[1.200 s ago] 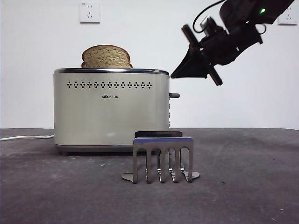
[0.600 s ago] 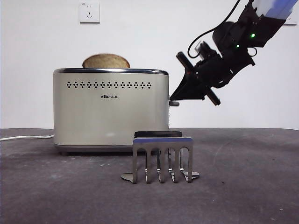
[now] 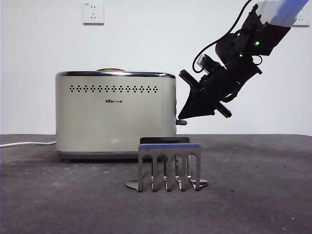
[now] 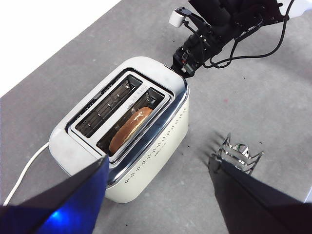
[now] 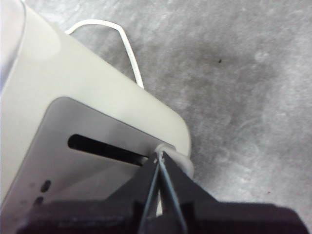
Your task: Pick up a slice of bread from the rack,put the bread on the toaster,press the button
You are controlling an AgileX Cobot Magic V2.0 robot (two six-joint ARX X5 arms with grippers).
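Note:
The cream-white toaster [image 3: 116,116] stands on the dark table. The slice of bread [image 4: 130,130] sits deep in its nearer slot; in the front view only a thin brown sliver [image 3: 109,69] shows above the rim. My right gripper [image 3: 181,117] is shut, and its tip rests on the toaster's side lever [image 3: 182,122]; the right wrist view shows the shut tip [image 5: 159,158] on the lever knob at the end of the slot. My left gripper [image 4: 158,163] is open and empty, high above the toaster. The steel rack [image 3: 169,165] stands empty in front of the toaster.
The toaster's white cord [image 3: 27,143] runs off to the left over the table and also shows in the right wrist view [image 5: 127,51]. Two wall sockets [image 3: 93,13] are on the white wall behind. The rack also shows in the left wrist view [image 4: 239,155].
My right gripper has come down onto the side lever and pushed it lower. The slice of bread has sunk into the toaster until only its top edge shows.

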